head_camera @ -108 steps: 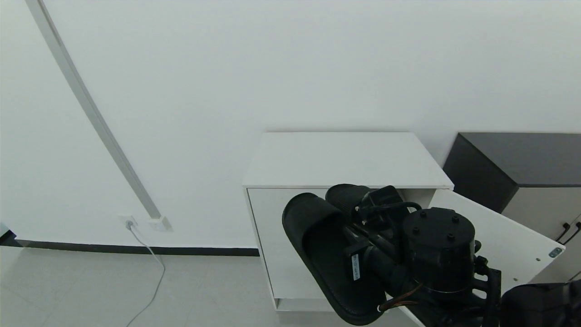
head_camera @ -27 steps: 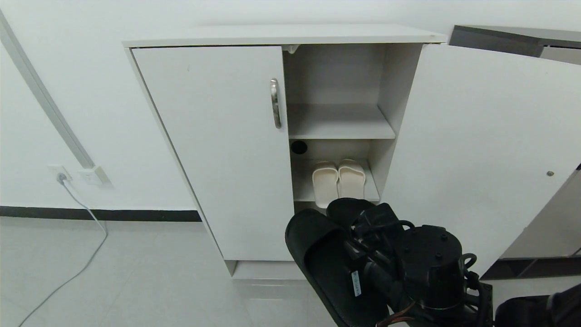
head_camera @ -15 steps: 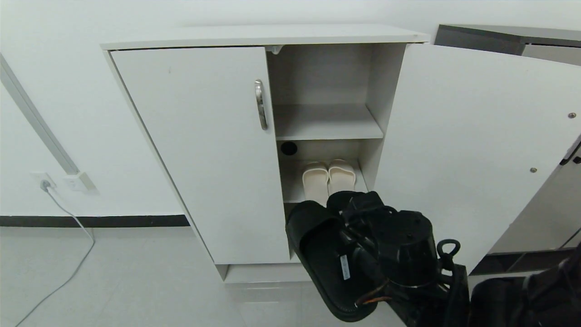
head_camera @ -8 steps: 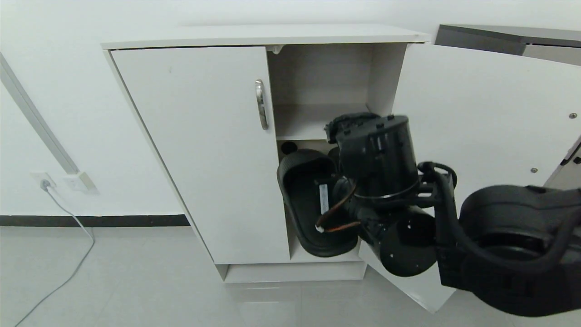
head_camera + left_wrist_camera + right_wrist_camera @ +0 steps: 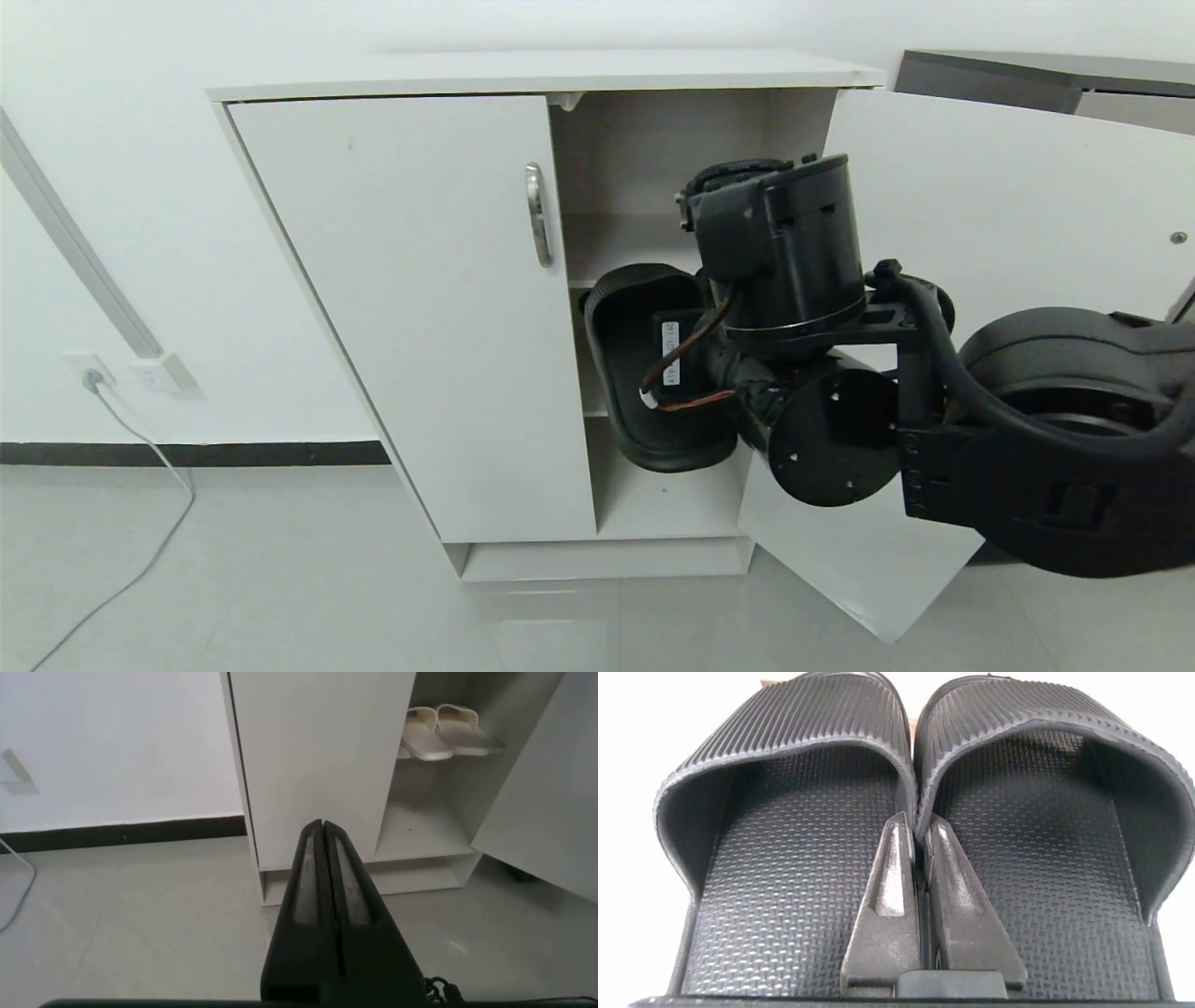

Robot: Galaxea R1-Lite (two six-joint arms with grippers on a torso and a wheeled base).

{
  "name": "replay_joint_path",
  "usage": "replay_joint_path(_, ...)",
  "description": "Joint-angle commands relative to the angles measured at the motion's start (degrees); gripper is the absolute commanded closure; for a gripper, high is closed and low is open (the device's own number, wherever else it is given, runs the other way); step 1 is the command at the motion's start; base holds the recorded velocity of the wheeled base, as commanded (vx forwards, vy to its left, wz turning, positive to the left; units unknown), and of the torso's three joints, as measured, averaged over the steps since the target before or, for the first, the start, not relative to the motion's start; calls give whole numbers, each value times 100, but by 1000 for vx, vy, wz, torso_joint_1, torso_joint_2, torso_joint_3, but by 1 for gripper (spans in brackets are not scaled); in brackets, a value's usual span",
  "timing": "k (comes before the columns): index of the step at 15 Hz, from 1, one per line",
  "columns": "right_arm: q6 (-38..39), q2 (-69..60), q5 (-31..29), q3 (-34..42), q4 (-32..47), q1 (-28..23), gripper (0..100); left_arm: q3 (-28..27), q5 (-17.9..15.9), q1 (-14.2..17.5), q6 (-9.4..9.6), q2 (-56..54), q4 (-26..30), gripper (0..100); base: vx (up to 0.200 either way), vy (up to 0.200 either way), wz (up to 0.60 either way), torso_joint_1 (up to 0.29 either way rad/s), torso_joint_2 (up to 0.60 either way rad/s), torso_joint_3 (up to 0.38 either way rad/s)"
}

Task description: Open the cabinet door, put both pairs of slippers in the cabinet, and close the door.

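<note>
A pair of black slippers (image 5: pixel 644 373) hangs in the open right half of the white cabinet (image 5: pixel 523 75), about level with its middle shelf. My right gripper (image 5: pixel 915 826) is shut on the two inner edges of the black slippers (image 5: pixel 803 859), pinched together side by side. The right door (image 5: pixel 1008 205) stands wide open and the left door (image 5: pixel 401 299) with its metal handle (image 5: pixel 535 215) is closed. A pair of white slippers (image 5: pixel 448 733) lies on the middle shelf. My left gripper (image 5: pixel 322 831) is shut and empty, low over the floor in front of the cabinet.
The upper shelf (image 5: pixel 616 247) and the cabinet's bottom board (image 5: pixel 653 499) are bare. A dark cabinet (image 5: pixel 1046 70) stands behind the open door at the right. A wall socket with a cable (image 5: pixel 89 378) is at the left, above grey floor tiles (image 5: pixel 233 579).
My right arm has lifted the black slippers from low in front of the cabinet up into the opening, where they now cover the white pair. Earlier, the head view tilted down and shifted.
</note>
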Motion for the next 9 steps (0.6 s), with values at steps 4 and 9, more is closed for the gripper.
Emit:
replay_joint_path(4, 55, 112, 5, 46, -30, -69, 100, 1, 0, 1, -1, 7, 8, 100, 50, 0, 0, 1, 1, 1)
replay_joint_path(9, 28, 103, 5, 20, -30, -131, 100, 1, 0, 1, -1, 7, 8, 100, 200, 0, 0, 0, 2, 2)
